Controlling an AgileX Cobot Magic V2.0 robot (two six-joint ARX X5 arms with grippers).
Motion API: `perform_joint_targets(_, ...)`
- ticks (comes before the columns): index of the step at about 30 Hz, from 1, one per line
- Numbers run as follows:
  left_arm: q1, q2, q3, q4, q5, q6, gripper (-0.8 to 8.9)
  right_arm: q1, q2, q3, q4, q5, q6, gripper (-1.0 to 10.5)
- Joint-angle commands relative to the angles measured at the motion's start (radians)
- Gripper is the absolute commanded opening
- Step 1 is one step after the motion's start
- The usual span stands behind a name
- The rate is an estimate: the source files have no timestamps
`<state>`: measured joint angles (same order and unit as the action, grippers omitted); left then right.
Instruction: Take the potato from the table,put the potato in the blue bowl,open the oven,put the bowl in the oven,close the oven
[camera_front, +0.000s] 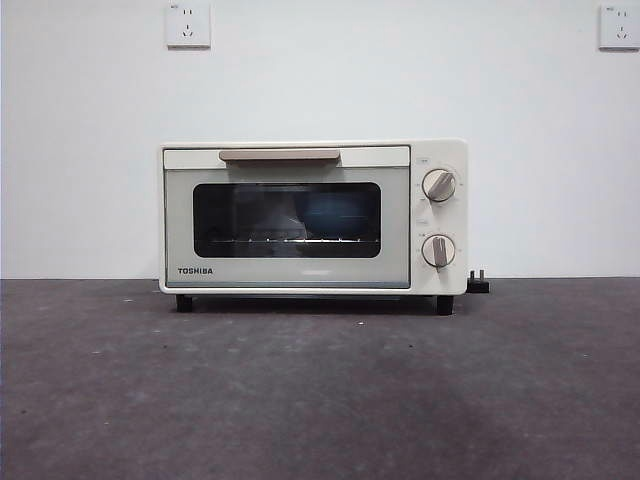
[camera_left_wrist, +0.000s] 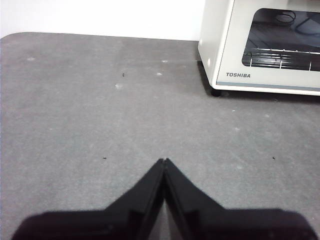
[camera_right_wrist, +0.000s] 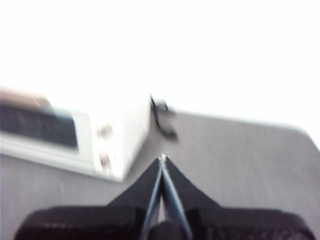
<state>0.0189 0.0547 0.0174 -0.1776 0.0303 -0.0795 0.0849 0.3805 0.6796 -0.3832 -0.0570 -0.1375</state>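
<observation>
The oven (camera_front: 300, 262) stands at the back of the table (camera_front: 320, 390) with its door closed and its beige handle (camera_front: 280, 155) up. Through the dark glass a dim blue shape shows on the rack, the blue bowl (camera_front: 338, 213). The potato is hidden. My left gripper (camera_left_wrist: 164, 160) is shut and empty above bare table, well away from the oven (camera_left_wrist: 222, 45), off its TOSHIBA-logo side. My right gripper (camera_right_wrist: 163, 157) is shut and empty too, near the oven's knob corner (camera_right_wrist: 120, 135) in a blurred view. Neither gripper appears in the front view.
A black plug (camera_front: 478, 284) and its cable (camera_right_wrist: 162, 120) lie by the oven's knob side, against the white wall. Two wall sockets (camera_front: 188, 24) (camera_front: 619, 26) sit high on that wall. Two silver knobs (camera_front: 438, 185) face the front.
</observation>
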Motion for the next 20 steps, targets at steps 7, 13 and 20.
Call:
perform_joint_targets(7, 0.003, 0.005, -0.01, 0.011, 0.003, -0.004, -0.04, -0.036, -0.157, -0.411, 0.445, 0.012, 0.045, 0.0)
perform_joint_targets(13, 0.003, 0.005, -0.01, 0.011, 0.003, -0.004, -0.04, -0.092, -0.233, -0.582, 0.505, 0.012, 0.064, 0.0)
perform_joint_targets(20, 0.003, 0.005, -0.01, 0.011, 0.003, -0.004, -0.04, -0.101, -0.309, -0.666, 0.439, 0.032, 0.066, 0.0)
